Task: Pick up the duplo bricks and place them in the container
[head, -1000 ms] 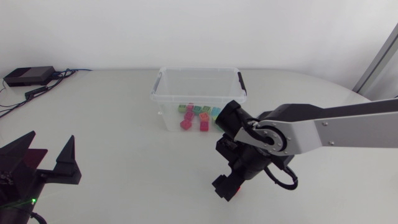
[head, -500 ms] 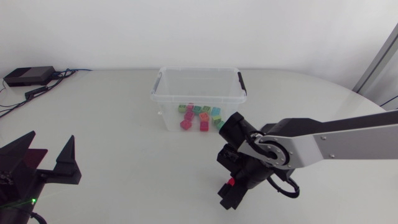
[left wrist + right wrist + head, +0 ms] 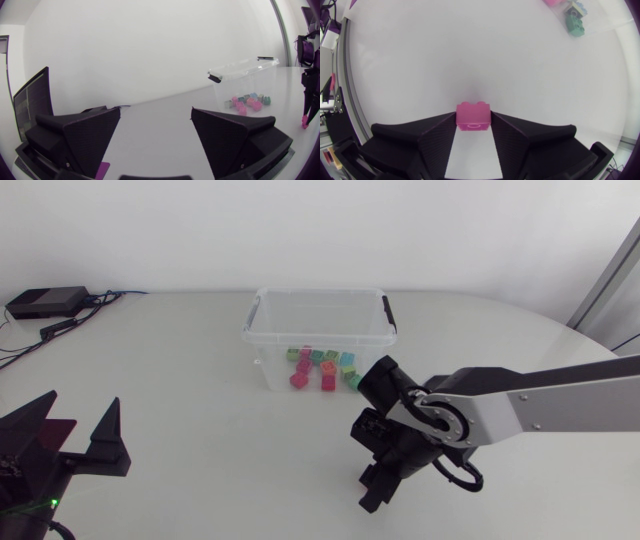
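Note:
A clear plastic container (image 3: 318,330) with black handles stands at the table's middle back, with several coloured duplo bricks (image 3: 320,366) on its floor. My right gripper (image 3: 374,492) points down at the table in front of it. In the right wrist view both fingers press the sides of a pink brick (image 3: 473,117) resting on the table, so my right gripper (image 3: 473,126) is shut on it. A green brick (image 3: 575,23) shows far ahead. My left gripper (image 3: 76,436) rests open and empty at the near left. The left wrist view shows my left gripper (image 3: 156,134), the container (image 3: 244,79) and the pink brick (image 3: 304,121).
A black box (image 3: 46,302) with cables lies at the table's far left corner. White tabletop stretches between my left gripper and the container.
My right gripper has moved down and toward the table's front edge, and its fingers have closed onto the pink brick. The left arm has not moved.

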